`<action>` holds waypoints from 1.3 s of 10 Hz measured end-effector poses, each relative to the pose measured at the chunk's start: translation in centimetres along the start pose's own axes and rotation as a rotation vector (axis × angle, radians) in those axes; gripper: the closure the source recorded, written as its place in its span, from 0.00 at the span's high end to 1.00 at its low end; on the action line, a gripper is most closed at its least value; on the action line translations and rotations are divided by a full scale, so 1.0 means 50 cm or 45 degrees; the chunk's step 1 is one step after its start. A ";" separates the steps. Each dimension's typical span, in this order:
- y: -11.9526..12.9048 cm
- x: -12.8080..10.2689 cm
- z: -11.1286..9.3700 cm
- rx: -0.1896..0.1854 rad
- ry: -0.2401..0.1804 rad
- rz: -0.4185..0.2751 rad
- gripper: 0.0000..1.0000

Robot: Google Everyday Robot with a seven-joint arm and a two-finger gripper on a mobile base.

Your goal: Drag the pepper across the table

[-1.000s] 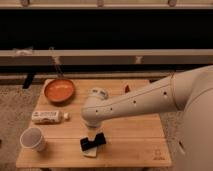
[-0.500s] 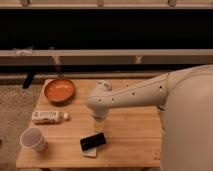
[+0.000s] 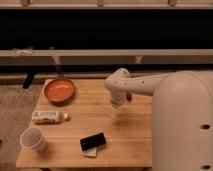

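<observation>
Here's the worktop (image 3: 85,107), light planks, and the white arm (image 3: 145,86) reaches in from the right across its far half. The hand (image 3: 118,106) hangs below the bent wrist, pointing down over the middle of the boards, a little towards the back. Its fingers stand spread wide, and nothing sits between them.

And the pepper (image 3: 129,97)? There it is, a small dark-red sliver on the wood, peeking out at the right edge of the wrist. It lies just beside the hand, on its right and slightly farther back. Part of it is hidden behind the arm, but the hand does not touch it. It is clearly not pinched.

Round the rest of the worktop: an orange pan (image 3: 59,90) at the far left corner, its thin handle angled up and away past the back edge. In front of it a white bottle (image 3: 47,116) lies on its side, cap to the right. There's a label with dark marks along it, but the writing can't be read. A white cup (image 3: 33,138) stands upright at the near left corner. Near the front edge, a black block (image 3: 93,141) rests tilted on a pale pad (image 3: 90,152), well apart from the hand. No readable lettering on either.
</observation>
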State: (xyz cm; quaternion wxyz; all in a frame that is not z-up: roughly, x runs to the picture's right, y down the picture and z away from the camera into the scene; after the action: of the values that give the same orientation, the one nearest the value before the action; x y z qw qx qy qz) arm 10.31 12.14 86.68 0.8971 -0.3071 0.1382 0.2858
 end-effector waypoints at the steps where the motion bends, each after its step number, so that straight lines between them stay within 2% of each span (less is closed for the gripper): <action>1: -0.035 0.030 0.009 0.006 0.030 0.107 0.80; 2: -0.072 0.058 0.017 0.026 0.060 0.260 0.80; 4: -0.104 0.079 0.023 0.068 0.081 0.433 0.80; 5: -0.129 0.076 0.026 0.096 0.061 0.520 0.80; 9: -0.177 0.051 0.038 0.115 -0.062 0.666 0.80; 13: -0.197 0.036 0.090 0.078 -0.162 0.786 0.77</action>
State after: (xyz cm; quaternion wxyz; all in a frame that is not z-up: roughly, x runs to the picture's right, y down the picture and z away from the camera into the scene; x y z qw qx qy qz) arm 17.96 9.36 94.05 0.7836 -0.2051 0.1770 0.5591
